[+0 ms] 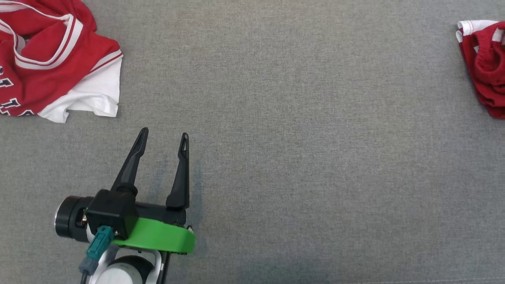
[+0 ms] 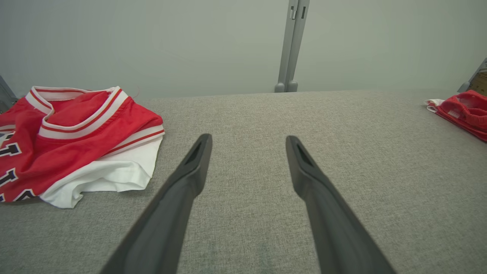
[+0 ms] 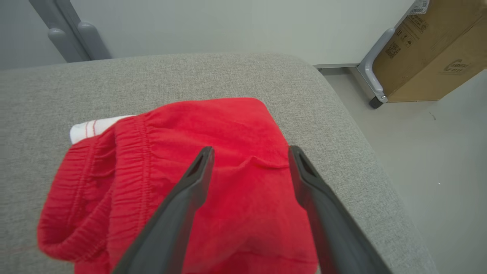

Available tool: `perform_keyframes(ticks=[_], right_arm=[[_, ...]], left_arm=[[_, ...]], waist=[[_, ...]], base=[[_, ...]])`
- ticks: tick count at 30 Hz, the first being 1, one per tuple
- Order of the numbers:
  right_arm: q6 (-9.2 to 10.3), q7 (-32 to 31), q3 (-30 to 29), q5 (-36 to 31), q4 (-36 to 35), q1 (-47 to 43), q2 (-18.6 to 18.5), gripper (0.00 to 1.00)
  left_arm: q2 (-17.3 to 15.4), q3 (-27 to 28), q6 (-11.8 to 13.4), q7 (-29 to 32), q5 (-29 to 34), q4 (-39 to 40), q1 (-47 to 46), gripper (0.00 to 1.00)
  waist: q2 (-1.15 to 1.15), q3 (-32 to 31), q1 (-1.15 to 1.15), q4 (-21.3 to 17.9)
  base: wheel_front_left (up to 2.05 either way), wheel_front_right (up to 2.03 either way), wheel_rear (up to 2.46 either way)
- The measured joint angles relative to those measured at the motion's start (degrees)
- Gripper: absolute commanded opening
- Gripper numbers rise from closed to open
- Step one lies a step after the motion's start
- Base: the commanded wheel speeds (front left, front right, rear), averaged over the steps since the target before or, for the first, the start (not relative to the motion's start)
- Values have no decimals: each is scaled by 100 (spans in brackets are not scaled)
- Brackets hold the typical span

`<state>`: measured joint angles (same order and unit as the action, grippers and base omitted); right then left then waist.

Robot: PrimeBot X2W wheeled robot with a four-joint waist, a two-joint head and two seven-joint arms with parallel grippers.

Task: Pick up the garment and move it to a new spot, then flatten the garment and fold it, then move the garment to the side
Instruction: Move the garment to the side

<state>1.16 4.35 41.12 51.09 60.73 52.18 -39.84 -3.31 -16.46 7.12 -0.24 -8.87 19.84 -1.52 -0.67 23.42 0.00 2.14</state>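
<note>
Nearby, at the lower left of the head view, the left end effector (image 1: 163,136) hovers over the grey fabric-covered bench (image 1: 296,138), its two dark fingers spread and holding nothing. The right end effector (image 3: 249,152) is likewise spread, its two fingers standing apart over the red shorts (image 3: 228,125); whether the tips touch the cloth cannot be told, but no fabric is pinched between them.

Two garments lie on the bench, well apart. The red shorts, the piece being handled, sit bunched in a compact heap at the bench's right side, near its rounded edge, with the gathered waistband toward the left of the right wrist view and one white striped hem peeking out behind. In the head view they show at the far right edge (image 1: 487,67).

One red-and-white jersey (image 1: 51,67) lies crumpled at the far left, beyond and to the left of the left end effector's fingertips and not touching them. It shows dark lettering and white striped trim.

Beyond the bench stands one grey post (image 2: 291,45) against a pale wall (image 2: 152,38). One cardboard box (image 3: 437,53) rests on the floor (image 3: 437,160) off the right side.
</note>
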Motion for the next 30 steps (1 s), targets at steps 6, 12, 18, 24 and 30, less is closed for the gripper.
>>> perform_keyframes(ticks=[6, 12, 18, 24, 30], right_arm=[[-46, 453, 94, -232, -268, 92, 71, 100], [-114, 881, 127, -322, -565, 310, 410, 100], [-131, 954, 232, -413, -790, 278, 865, 100], [-119, 1009, 277, -479, -1036, -54, 1367, 100], [53, 1007, 157, -527, -1492, -624, 1725, 100]], left_arm=[[3, 2, 0, -67, -136, -170, -1, 100], [14, 10, 0, -186, -312, -391, -15, 100], [24, 147, 0, -292, -500, -680, -21, 100], [38, 479, 0, -432, -703, -1028, 50, 100], [45, 720, 0, -545, -818, -1269, 276, 100]], waist=[[0, -232, 0, -108], [0, -551, 0, -242], [0, -949, 0, -380], [0, -1381, 0, -507], [0, -1766, 0, -620]], base=[[0, 0, 0], [0, 0, 0], [0, 0, 0], [0, 0, 0], [0, 0, 0]])
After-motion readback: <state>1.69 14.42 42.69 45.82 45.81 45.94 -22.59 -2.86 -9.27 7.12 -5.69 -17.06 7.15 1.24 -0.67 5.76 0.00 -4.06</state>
